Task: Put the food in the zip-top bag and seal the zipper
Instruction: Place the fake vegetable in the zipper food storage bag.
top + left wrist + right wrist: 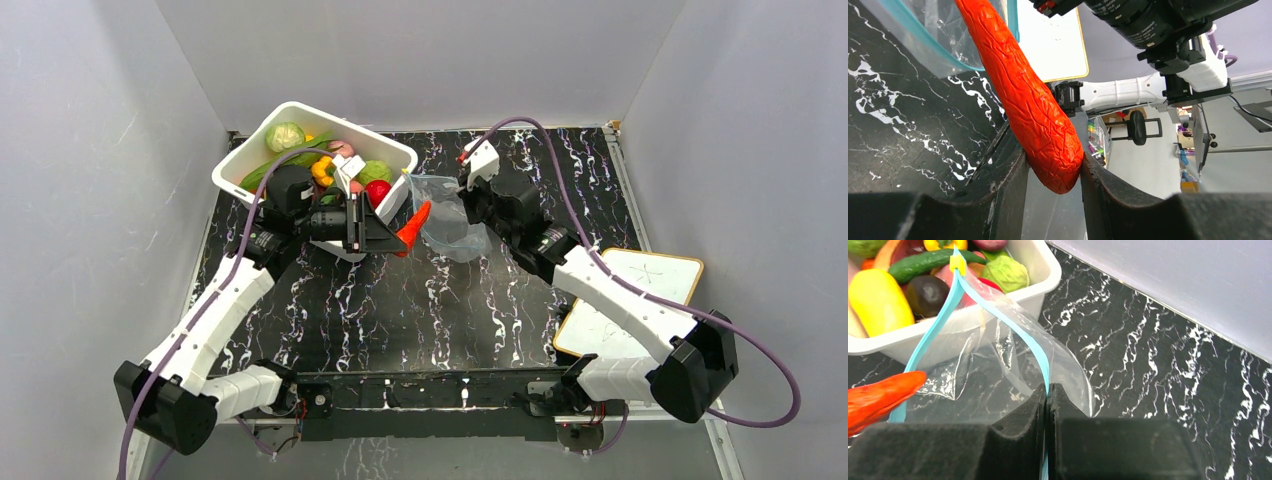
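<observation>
Food (1033, 115) in left tool (1053, 172), bag (998, 365) pinched

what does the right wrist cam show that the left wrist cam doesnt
Only the right wrist view: the white tub holding toy food, the right gripper pinched shut on the zipper, and its yellow slider. Only the left wrist view: the left gripper clamped on the thick end of the orange-red toy vegetable, plus the whiteboard. Both: that vegetable, the clear bag and the marbled table.
</observation>
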Tool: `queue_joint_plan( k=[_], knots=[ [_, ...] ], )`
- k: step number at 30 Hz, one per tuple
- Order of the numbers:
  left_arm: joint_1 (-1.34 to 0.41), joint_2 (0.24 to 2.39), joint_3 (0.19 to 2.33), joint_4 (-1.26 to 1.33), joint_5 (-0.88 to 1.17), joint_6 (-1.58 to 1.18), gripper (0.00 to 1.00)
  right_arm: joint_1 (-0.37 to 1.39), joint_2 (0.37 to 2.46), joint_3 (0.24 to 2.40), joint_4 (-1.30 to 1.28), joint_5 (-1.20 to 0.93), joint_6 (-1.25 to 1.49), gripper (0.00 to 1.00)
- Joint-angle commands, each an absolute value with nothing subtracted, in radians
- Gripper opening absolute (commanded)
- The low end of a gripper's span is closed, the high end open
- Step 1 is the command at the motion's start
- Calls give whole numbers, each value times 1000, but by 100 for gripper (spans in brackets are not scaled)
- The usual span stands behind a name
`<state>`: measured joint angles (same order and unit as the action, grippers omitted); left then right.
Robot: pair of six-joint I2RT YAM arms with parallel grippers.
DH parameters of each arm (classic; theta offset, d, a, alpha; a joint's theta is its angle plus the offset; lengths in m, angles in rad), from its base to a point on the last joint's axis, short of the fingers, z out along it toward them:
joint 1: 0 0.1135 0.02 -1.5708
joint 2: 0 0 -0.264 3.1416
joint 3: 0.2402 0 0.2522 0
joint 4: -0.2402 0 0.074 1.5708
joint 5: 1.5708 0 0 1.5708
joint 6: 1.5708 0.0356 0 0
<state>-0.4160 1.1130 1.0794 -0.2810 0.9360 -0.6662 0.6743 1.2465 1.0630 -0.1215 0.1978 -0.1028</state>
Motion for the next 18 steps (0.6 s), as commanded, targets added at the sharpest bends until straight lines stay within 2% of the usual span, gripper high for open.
queue_joint_plan(
  k=[1,6,14,18],
  knots=[
    [-416,1113,1053,-138,998,-793,18,687,1217,1036,36,126,-134,0],
    [-416,1191,1018,-75,1004,-865,15,702,1202,1025,66,106,-87,0],
    [-417,1248,1041,-195,912,-790,15,728,1189,1006,68,44,43,0],
    [-419,1286,1092,-253,877,-750,14,743,1191,975,102,3,10,0]
  ],
)
